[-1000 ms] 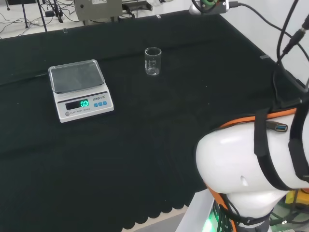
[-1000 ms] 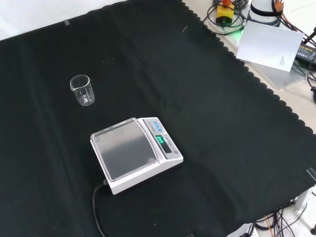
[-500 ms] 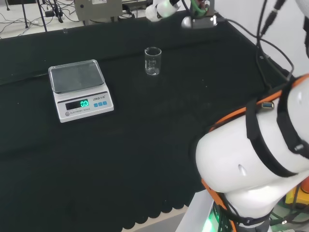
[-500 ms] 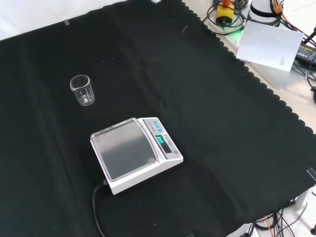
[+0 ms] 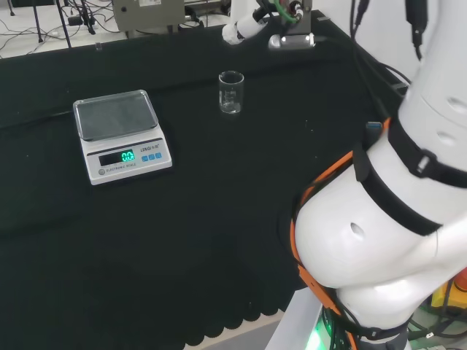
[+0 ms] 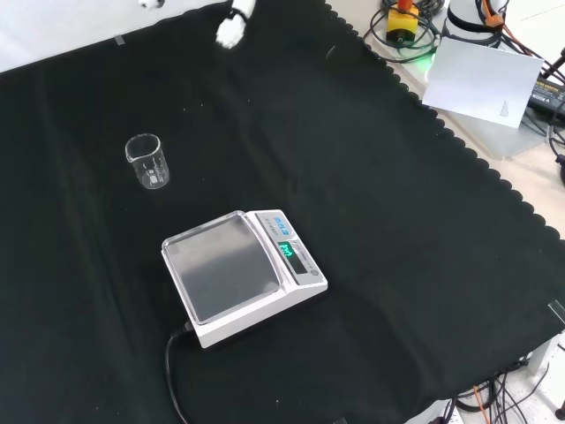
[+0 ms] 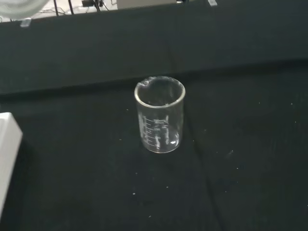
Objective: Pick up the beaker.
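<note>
Broadly, the black cloth [image 6: 397, 221] is covering the bench, and the arm's big white links [image 5: 379, 240] are bulking at the right of the head view. Taking the scale [image 6: 243, 276] as the landmark: it is sitting flat on the cloth with its grey pan bare and its green display lit, a dark cable trailing from its near corner in the front view.

The beaker [image 5: 230, 92] is standing upright on the cloth, well apart from the scale, to the scale's right and a little farther off in the head view, up and to the left of it in the front view [image 6: 147, 161]. Nothing is touching it. In the wrist view the beaker [image 7: 160, 114] is showing clear walls with printed marks and a pouring lip, and it is looking empty; a white corner of the scale is showing at that picture's edge.

The hand [image 5: 244, 28] is hanging above the cloth beyond the beaker, farther from the scale than the beaker is, and clear of both. In the front view a white fingertip [image 6: 231, 26] is showing higher up than the beaker. Whether the hand's fingers are straight or curled I cannot tell.
</note>
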